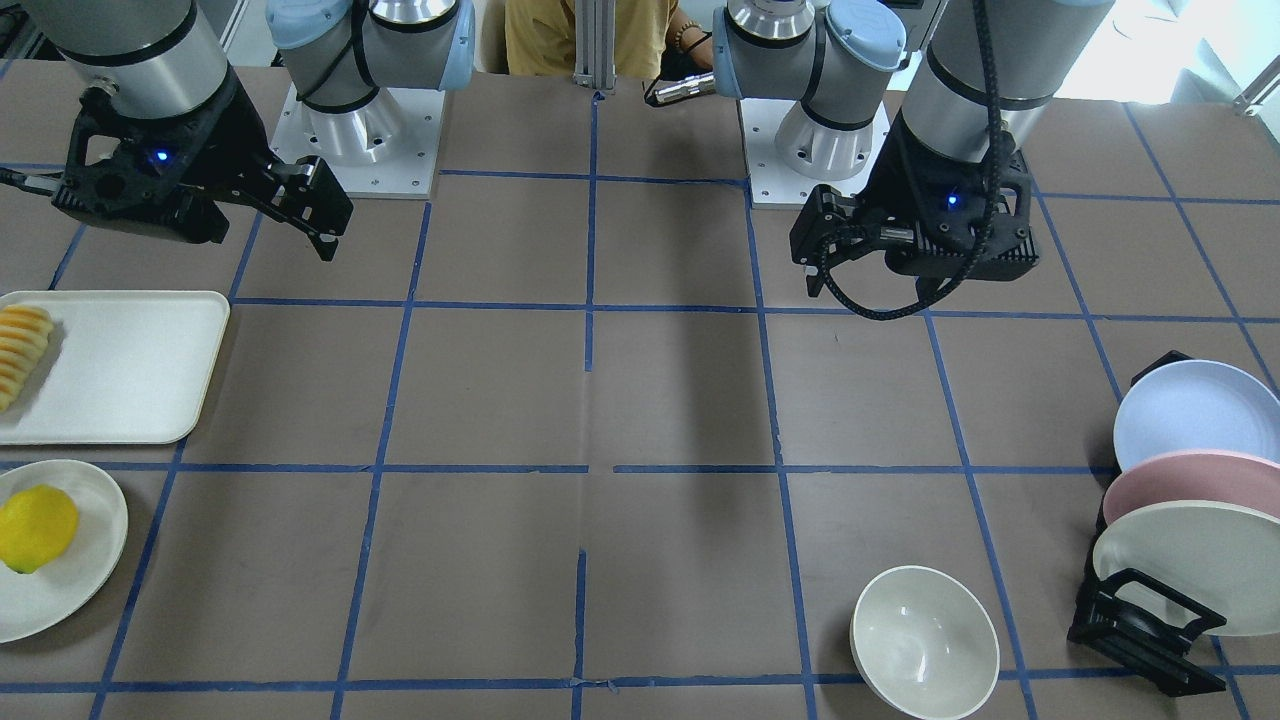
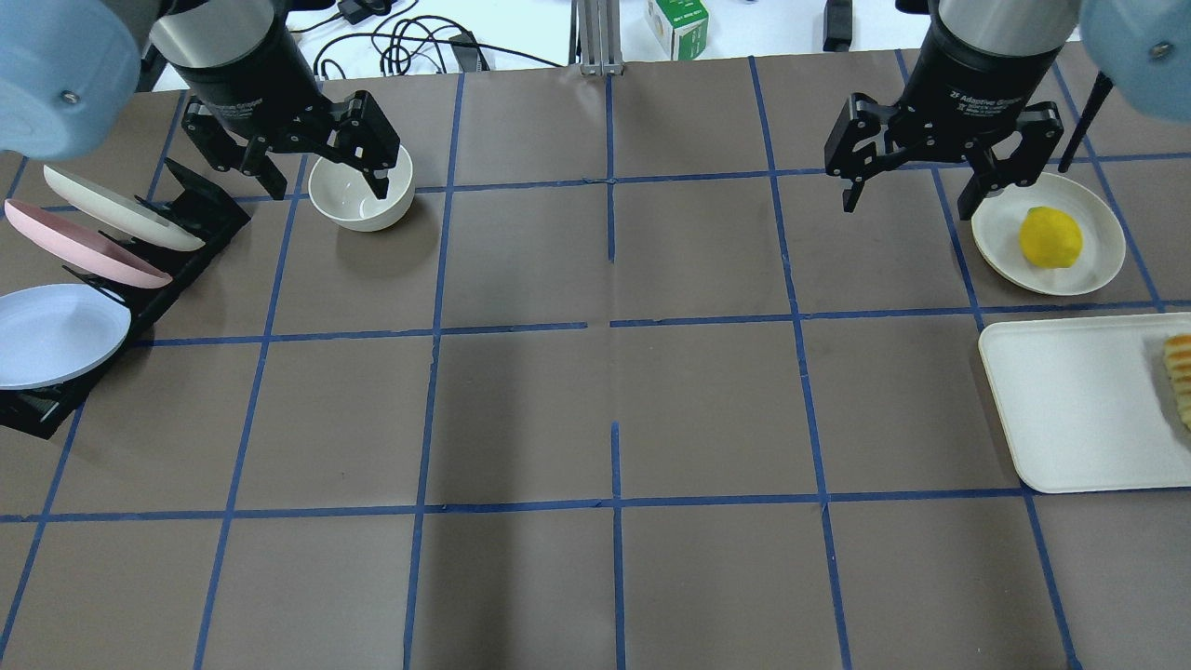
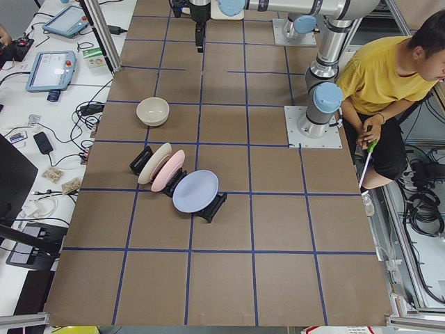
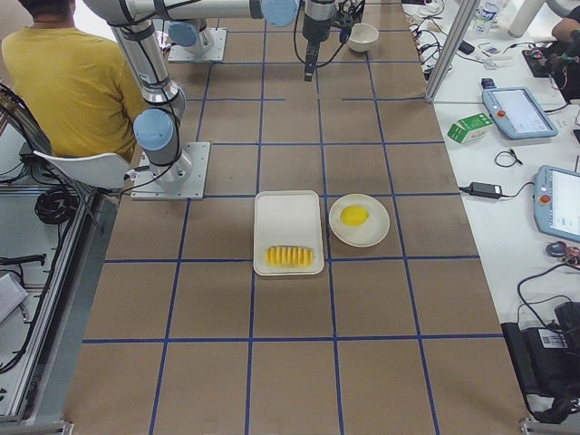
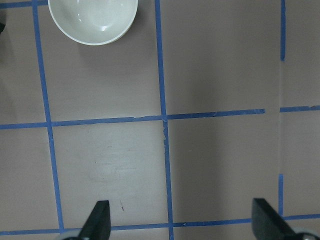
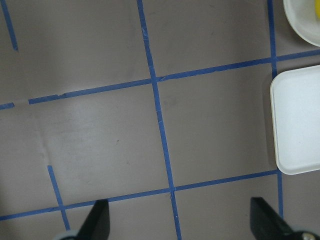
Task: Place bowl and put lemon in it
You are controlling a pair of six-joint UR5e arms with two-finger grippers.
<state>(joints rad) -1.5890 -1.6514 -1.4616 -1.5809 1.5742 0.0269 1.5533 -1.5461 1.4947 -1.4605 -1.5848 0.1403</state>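
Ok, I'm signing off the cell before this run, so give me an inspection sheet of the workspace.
Surface: brown table, blue tape grid.
Job's things: bowl empty, upright beside the plate rack; lemon on a cream plate.
Clutter: white tray holding sliced food.
Grippers: left gripper and right gripper open, empty, raised.
Cables: black cable looped at the left wrist; loose cables beyond the table's far edge.
Surroundings: person in yellow seated behind the robot.

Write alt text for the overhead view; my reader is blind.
The open left gripper hangs by the empty bowl beside a plate rack, upper left; the open right gripper hangs by the lemon on a plate, upper right.
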